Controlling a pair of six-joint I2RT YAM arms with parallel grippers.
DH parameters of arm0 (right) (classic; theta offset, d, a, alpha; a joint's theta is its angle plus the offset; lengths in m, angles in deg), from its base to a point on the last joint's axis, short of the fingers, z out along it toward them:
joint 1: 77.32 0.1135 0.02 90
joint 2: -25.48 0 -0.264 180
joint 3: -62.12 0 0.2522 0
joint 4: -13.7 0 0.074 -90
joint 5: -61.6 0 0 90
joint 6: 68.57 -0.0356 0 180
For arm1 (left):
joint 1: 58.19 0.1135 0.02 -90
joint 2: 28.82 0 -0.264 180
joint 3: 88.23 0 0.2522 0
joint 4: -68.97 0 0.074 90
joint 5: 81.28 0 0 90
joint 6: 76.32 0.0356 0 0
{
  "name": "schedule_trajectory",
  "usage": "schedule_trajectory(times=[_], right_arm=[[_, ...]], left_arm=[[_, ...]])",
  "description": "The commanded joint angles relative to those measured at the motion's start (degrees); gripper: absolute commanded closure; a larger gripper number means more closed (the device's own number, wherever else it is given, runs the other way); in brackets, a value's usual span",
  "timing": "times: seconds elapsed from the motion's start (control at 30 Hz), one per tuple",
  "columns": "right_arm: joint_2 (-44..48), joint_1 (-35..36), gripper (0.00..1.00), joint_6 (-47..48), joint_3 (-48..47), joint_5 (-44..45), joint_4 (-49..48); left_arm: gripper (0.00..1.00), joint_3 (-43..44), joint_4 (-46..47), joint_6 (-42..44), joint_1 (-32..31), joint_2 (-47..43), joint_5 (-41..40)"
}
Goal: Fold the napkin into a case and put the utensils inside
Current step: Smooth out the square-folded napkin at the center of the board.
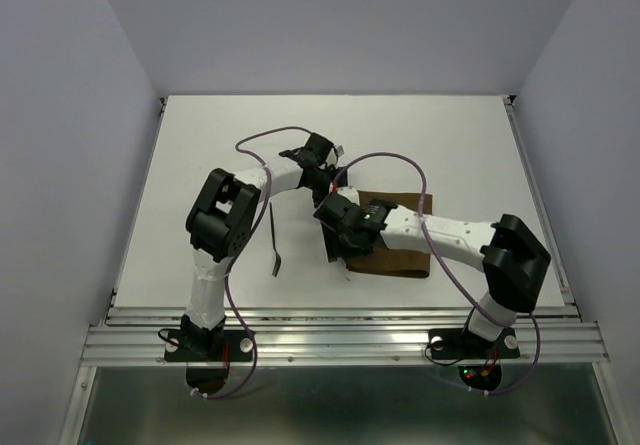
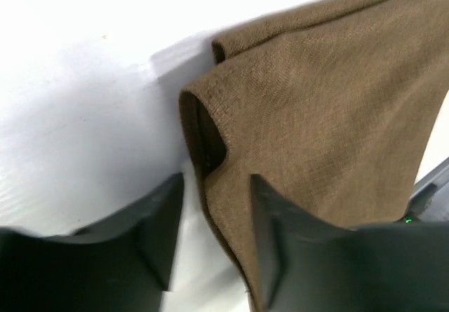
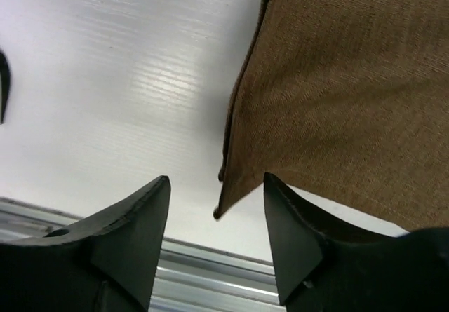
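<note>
From where I stand, the dark brown woven cloth napkin (image 1: 395, 262) lies folded into a layered rectangle on the white bench (image 1: 200, 165), a little right of its middle. Both arms crowd the cloth's left edge. The left hand (image 2: 214, 235) is spread, straddling the doubled hem at the far-left corner. The right hand (image 3: 217, 235) is spread too, around the near-left corner (neither seems to be pinching now). I'd guess they have just let go of that edge and are moving off it. A slender dark metal utensil (image 1: 274, 245) lies to the left, apart from the cloth.
</note>
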Motion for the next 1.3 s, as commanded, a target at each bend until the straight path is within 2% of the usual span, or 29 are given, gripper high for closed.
schedule_trajectory(times=[0.0, 0.07, 0.17, 0.27, 0.4, 0.5, 0.63, 0.83, 1.03, 1.27], right_arm=[[11.48, -1.65, 0.37, -0.93, 2.19, 2.18, -0.94], [15.1, -5.08, 0.37, -1.19, 3.96, 2.18, -0.94], [21.34, -12.63, 0.48, -1.28, 9.31, 0.69, -1.02], [25.74, -19.23, 0.7, -1.2, 15.2, -2.21, -1.81], [28.29, -23.72, 0.81, -1.55, 21.01, -5.02, -2.69], [29.17, -26.61, 0.83, -2.69, 24.95, -5.73, -2.78], [28.31, -29.34, 0.82, -5.84, 29.0, -6.61, -3.04], [24.44, -29.88, 0.8, -12.52, 33.57, -5.65, -3.04], [23.82, -29.88, 0.8, -14.64, 31.92, 4.44, 4.4], [32.86, -29.88, 0.81, -11.92, 26.55, 3.76, 4.96]], left_arm=[[0.41, 3.32, -3.02, 3.62, 0.85, -3.88, -4.46], [0.39, 5.26, -4.16, 4.15, 1.02, -5.19, -6.83], [0.39, 7.11, -6.01, 4.59, 1.11, -7.47, -11.31], [0.42, 5.97, -4.87, 3.97, 0.76, -10.82, -12.38], [0.58, 3.69, -4.52, 4.15, -1.61, -12.76, -9.05], [0.73, -0.17, -3.21, 4.15, -3.28, -13.72, -4.3], [0.86, -10.17, -0.13, 3.36, -4.86, -16.35, 0.53], [0.89, -16.96, 1.63, 3.53, -5.22, -13.73, -0.25], [0.92, -15.83, 0.93, 3.62, -5.22, -9.94, -2.62], [0.92, -12.58, -2.14, 4.76, -5.22, -15.21, -3.68]])
